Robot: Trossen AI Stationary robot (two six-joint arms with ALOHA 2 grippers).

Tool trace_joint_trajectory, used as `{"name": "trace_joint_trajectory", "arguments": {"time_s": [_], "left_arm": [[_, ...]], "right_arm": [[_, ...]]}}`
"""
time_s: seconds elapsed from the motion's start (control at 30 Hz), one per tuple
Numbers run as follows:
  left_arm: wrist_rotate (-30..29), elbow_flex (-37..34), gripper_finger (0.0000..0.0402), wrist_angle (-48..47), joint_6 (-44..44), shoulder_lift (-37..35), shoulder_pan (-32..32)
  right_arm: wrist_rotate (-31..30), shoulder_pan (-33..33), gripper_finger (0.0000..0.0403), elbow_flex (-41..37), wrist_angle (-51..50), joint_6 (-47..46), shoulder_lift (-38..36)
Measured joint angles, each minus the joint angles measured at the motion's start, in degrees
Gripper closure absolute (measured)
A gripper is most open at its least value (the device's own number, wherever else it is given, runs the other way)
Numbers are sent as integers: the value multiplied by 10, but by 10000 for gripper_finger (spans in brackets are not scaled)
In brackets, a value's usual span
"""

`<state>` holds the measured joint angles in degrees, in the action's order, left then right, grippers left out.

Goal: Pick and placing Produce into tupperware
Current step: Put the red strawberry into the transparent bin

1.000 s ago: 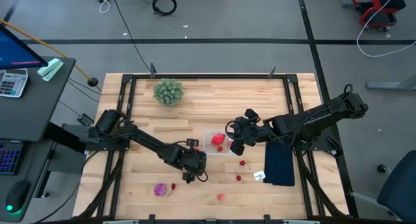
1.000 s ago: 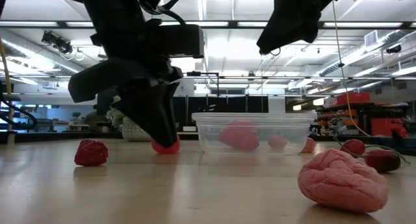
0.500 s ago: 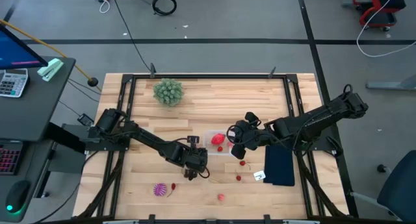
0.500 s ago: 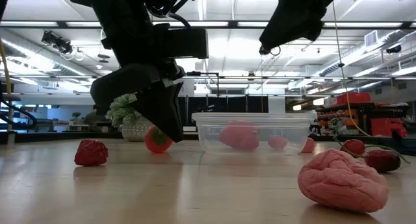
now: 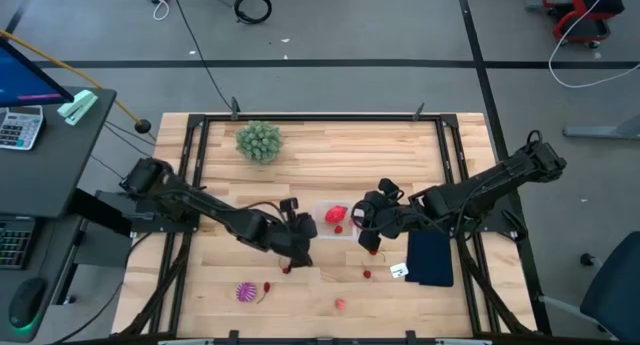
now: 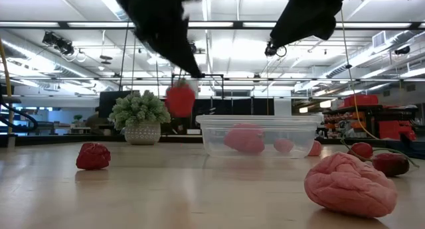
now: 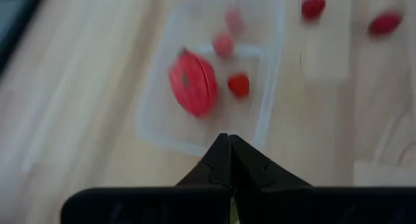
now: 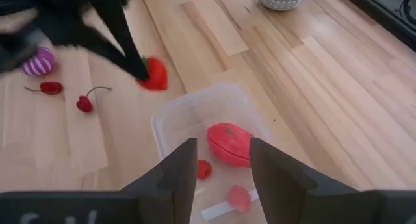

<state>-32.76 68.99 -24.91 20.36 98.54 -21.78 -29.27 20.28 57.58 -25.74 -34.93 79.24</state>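
Note:
My left gripper point(image 5: 296, 253) is shut on a small red fruit point(image 6: 180, 99), held in the air just left of the tupperware point(image 6: 259, 135). The clear tub point(image 5: 335, 221) stands on the table's middle and holds a big red fruit point(image 8: 227, 143), a small red one point(image 8: 203, 169) and a pink one point(image 8: 238, 198). My right gripper point(image 8: 222, 146) is open and hovers over the tub's right end. On the table lie a spiky purple fruit point(image 5: 245, 291), red cherries point(image 8: 83, 104), a pink lumpy piece point(image 6: 350, 184) and a dark red berry point(image 6: 93, 156). My left gripper pinches the small red fruit by its top point(image 6: 180, 89) between the two fingertips point(image 8: 133, 67), coming slanting down from above. The fruit hangs below the fingers, lifted clear of the table. In the left wrist view the shut fingers hide it.
A bushy green plant point(image 5: 259, 141) stands near the far edge. A flat dark pad point(image 5: 430, 255) with a white tag point(image 5: 398, 270) lies right of the tub. More small red pieces point(image 5: 367, 274) and a pink one point(image 5: 340, 305) lie toward the near edge.
My left gripper has risen from the table with the red fruit and moved toward the far edge and the tub; the fruit, on the wood a second ago, now hangs clear. My right gripper has shifted a little toward the near edge.

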Motion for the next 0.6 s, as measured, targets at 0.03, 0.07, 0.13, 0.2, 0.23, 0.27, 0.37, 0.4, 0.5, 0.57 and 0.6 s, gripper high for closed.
{"name": "trace_joint_trajectory", "arguments": {"time_s": [0.03, 0.07, 0.13, 0.2, 0.23, 0.27, 0.37, 0.4, 0.5, 0.57, 0.6], "left_arm": [[-8, 0, 398, 4, 0, -9, -1], [-13, 0, 398, 16, -2, -18, -1], [-20, 0, 398, 40, -17, -28, 3], [-20, 0, 399, 85, -48, -29, 10], [-20, 0, 399, 97, -60, -29, 14], [-20, 0, 399, 113, -62, -27, 17], [-19, 0, 399, 139, -62, -13, 27], [-20, 0, 399, 144, -59, -6, 29], [-19, 0, 398, 151, -44, 18, 36], [-18, 0, 397, 153, -39, 37, 39], [-17, 0, 397, 153, -32, 47, 40]], "right_arm": [[-2, 2, 254, 0, 0, 0, 0], [-5, 3, 254, 0, 0, 0, 0], [-9, 3, 254, 0, 0, -3, 0], [-11, 3, 254, 0, -1, -15, 0], [-13, 3, 254, 0, -2, -22, 0], [-15, 3, 254, 0, -3, -27, 0], [-18, 3, 254, 0, -6, -30, 0], [-18, 3, 254, 0, -7, -30, 0], [-18, 3, 254, 0, -15, -30, 0], [-18, 3, 254, 0, -16, -30, 0], [-18, 3, 254, 0, -19, -30, 0]]}}
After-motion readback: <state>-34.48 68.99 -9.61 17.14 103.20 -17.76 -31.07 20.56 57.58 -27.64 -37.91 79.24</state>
